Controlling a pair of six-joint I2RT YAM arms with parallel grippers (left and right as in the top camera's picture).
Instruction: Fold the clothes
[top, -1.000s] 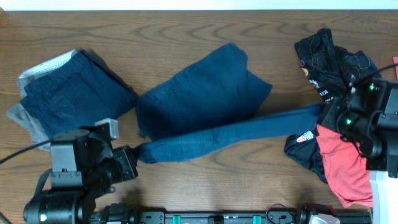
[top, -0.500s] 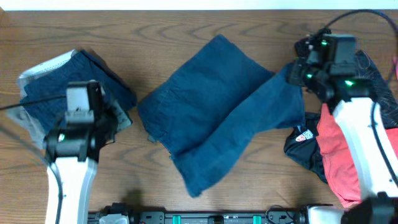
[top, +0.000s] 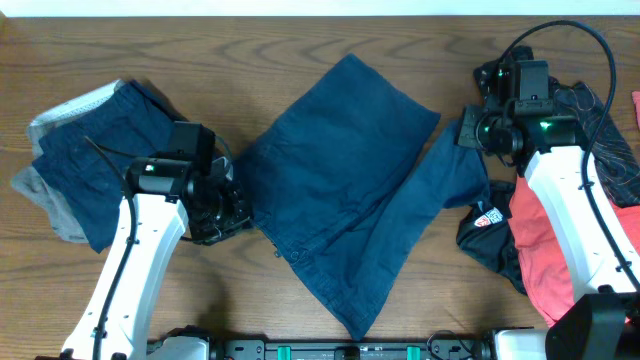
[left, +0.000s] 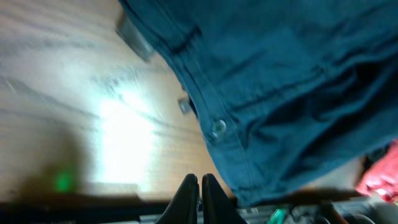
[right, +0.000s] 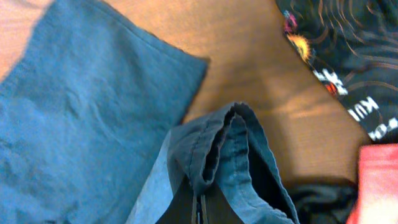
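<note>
The large navy-blue shorts (top: 340, 190) lie spread across the middle of the table, waistband toward the front left. My right gripper (top: 468, 133) is shut on a bunched hem of one leg (right: 230, 149) at the shorts' right edge; the jaws (right: 200, 202) pinch the fold. My left gripper (top: 225, 210) is at the shorts' left edge, beside the waistband. In the left wrist view its jaws (left: 199, 186) are shut with no fabric between them, and the waistband with its button (left: 217, 127) lies just to their right.
A pile of navy and grey garments (top: 90, 150) lies at the far left. A black printed garment (top: 520, 80) and a red one (top: 550, 250) lie at the right edge, close to my right arm. The table's front rail runs along the bottom.
The shorts, earlier stretched into a narrow band between both grippers, have dropped open and now lie spread. My left gripper has let go and come back beside the waistband. My right gripper has moved down and left.
</note>
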